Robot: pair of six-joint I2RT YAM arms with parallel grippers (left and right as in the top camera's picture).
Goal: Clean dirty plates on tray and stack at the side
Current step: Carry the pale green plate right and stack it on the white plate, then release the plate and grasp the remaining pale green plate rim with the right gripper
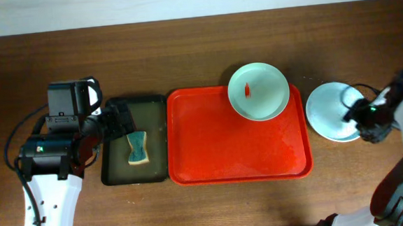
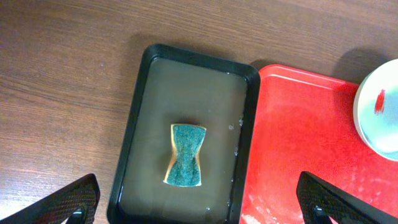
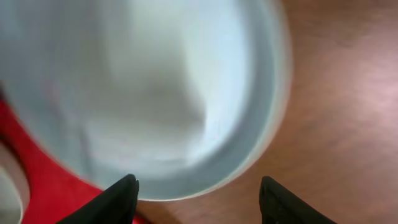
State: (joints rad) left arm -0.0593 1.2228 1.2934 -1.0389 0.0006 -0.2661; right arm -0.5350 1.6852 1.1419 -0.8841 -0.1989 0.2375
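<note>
A mint-blue plate (image 1: 258,90) with a red smear sits on the far right corner of the red tray (image 1: 217,147). Its edge and smear show in the left wrist view (image 2: 380,115). Two pale plates (image 1: 325,105) lie stacked on the table right of the tray. My right gripper (image 1: 356,113) is open and empty over the stack's right edge. In the right wrist view the top plate (image 3: 143,87) is blurred and fills the frame above the open fingers (image 3: 199,190). My left gripper (image 1: 120,121) is open and empty above the dark tray, its fingers (image 2: 199,208) wide apart.
A dark green-black tray (image 1: 114,171) holding shallow water stands left of the red tray, also in the left wrist view (image 2: 134,134). A green-and-yellow sponge (image 1: 138,148) lies in it (image 2: 186,154). The red tray's surface (image 2: 298,143) is wet near its left edge.
</note>
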